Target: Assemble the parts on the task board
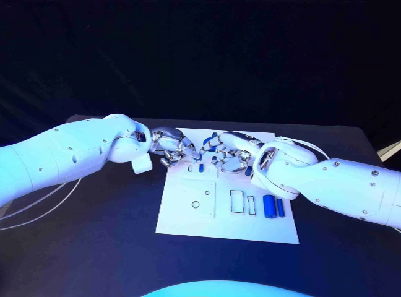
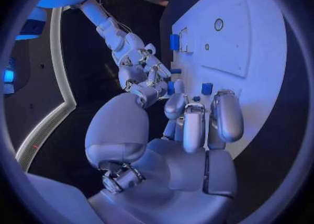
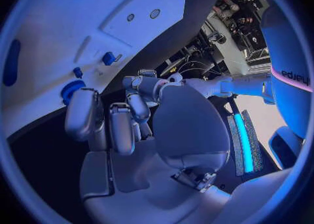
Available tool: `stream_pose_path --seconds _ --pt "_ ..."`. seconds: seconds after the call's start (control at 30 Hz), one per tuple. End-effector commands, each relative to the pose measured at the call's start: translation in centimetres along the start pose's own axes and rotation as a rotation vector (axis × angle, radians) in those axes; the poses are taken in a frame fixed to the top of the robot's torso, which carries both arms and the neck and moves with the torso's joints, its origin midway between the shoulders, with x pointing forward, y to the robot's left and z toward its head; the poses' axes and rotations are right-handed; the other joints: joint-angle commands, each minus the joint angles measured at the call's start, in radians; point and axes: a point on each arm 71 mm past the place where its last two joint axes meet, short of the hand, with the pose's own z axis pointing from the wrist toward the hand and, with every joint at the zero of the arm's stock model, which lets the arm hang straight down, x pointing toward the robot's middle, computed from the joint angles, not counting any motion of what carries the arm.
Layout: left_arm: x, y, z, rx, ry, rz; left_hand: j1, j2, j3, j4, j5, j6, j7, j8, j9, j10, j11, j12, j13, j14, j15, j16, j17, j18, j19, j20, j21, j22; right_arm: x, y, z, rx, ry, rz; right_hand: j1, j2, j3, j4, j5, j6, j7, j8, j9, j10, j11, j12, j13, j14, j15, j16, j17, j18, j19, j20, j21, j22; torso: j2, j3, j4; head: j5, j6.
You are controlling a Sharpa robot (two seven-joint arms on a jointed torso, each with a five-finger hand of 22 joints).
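two hands meet over the far end of your task board [image 1: 192,219].

your left hand [image 1: 171,147] sits at 11 o'clock of the board and your right hand [image 1: 226,153] at 1 o'clock, fingertips close together; whether either one pinches a part, you cannot tell. two blue cylinders [image 1: 273,207] lie side by side at 4 o'clock on the board, beside two rectangular slots [image 1: 242,202]. small blue parts [image 2: 206,88] stand near the fingers at 12 o'clock.

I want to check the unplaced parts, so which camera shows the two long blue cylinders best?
The head view: the two long blue cylinders lie side by side, unobstructed, on the white task board. The right wrist view shows one blue sliver at its rim. The left wrist view doesn't settle them.
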Motion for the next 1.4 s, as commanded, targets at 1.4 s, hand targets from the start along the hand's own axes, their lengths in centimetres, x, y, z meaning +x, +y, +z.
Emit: stream_pose_path --seconds 1.4 --pt "-0.6 0.3 -0.4 -0.217 -0.274 0.115 0.039 -0.001 0.138 -0.028 0.067 0.029 -0.032 0.058 0.039 0.01 -0.019 -0.01 -0.01 0.091 -0.009 -0.006 0.223 -0.006 -0.005 -0.007 -0.01 0.004 -6.2 -7.2 -6.5 0.229 -0.355 0.247 -0.044 -0.004 -0.003 -0.022 0.016 0.044 0.027 0.007 0.011 -0.041 0.034 -0.032 -0.021 0.04 0.032 -0.028 0.063 0.02 -0.025 0.029 -0.036 0.138 -0.002 0.0032 -0.003 0.006 -0.006"
